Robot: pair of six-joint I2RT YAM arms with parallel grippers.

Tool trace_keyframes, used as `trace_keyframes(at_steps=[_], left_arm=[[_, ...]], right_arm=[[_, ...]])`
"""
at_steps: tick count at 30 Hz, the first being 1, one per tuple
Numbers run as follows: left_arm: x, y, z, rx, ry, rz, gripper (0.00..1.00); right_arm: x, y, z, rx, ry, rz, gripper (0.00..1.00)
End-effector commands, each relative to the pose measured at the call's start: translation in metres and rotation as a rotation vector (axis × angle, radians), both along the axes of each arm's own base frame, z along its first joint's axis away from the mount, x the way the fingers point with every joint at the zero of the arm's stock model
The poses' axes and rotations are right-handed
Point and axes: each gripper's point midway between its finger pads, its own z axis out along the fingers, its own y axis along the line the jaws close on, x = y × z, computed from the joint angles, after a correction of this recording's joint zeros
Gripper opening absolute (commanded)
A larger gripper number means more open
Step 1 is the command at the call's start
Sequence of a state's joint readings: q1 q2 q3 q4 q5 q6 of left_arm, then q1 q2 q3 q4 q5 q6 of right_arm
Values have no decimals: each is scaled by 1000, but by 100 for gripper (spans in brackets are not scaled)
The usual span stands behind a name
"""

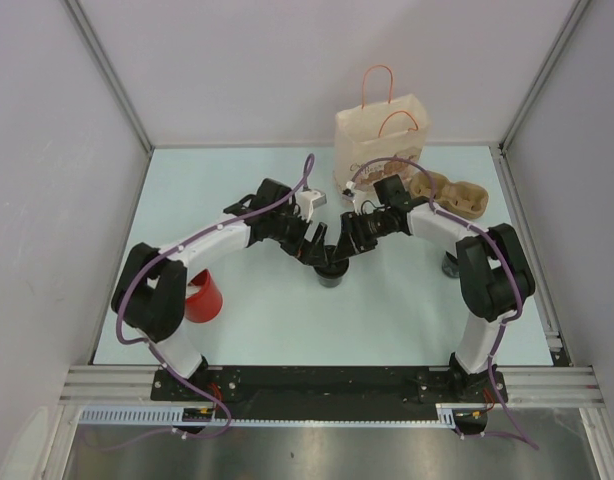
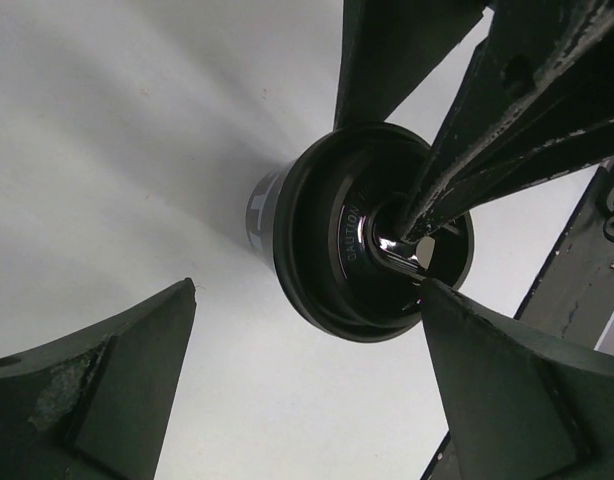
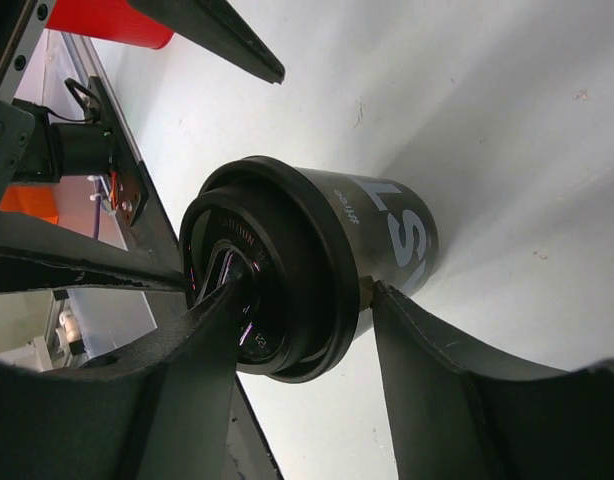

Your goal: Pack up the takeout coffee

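Top view: the coffee cup (image 1: 332, 275) stands mid-table, at 6 o'clock from the paper bag (image 1: 380, 140). Left wrist: the left gripper (image 2: 307, 287) gapes wide, one finger over the lid (image 2: 332, 250), the other off to its side. Right wrist: the right gripper (image 3: 307, 292) pinches the cup's rim, one finger in the lid's recess, the other against the wall.

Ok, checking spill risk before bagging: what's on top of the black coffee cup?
A black lid caps the coffee cup, and one finger of the right gripper touches the lid's centre. The lid hides whether any drink is inside.
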State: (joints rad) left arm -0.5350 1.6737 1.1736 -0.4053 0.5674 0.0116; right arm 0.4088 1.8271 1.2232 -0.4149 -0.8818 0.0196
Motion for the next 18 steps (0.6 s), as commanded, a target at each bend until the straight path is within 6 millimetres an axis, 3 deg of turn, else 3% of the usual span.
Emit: trace_keyframes(at_steps=[1,8,12,14,18], left_arm=[[9,-8,12,-13,-56,-21,98],[1,-18,36,-101,-57,-76,97],[-4,-14,53,-169,-69,-98,96],[-6,-11,56,-192,-67,-108,95],[-6,2,42,-182,-35,-97,88]], right_arm=[[-1,3,-16,-40,4,8,53],[0,2,-21,-55,12,-1,52],[1,0,-21,-57,10,-4,52],[1,0,-21,-59,8,-7,52],[2,0,-21,-60,6,-9,52]])
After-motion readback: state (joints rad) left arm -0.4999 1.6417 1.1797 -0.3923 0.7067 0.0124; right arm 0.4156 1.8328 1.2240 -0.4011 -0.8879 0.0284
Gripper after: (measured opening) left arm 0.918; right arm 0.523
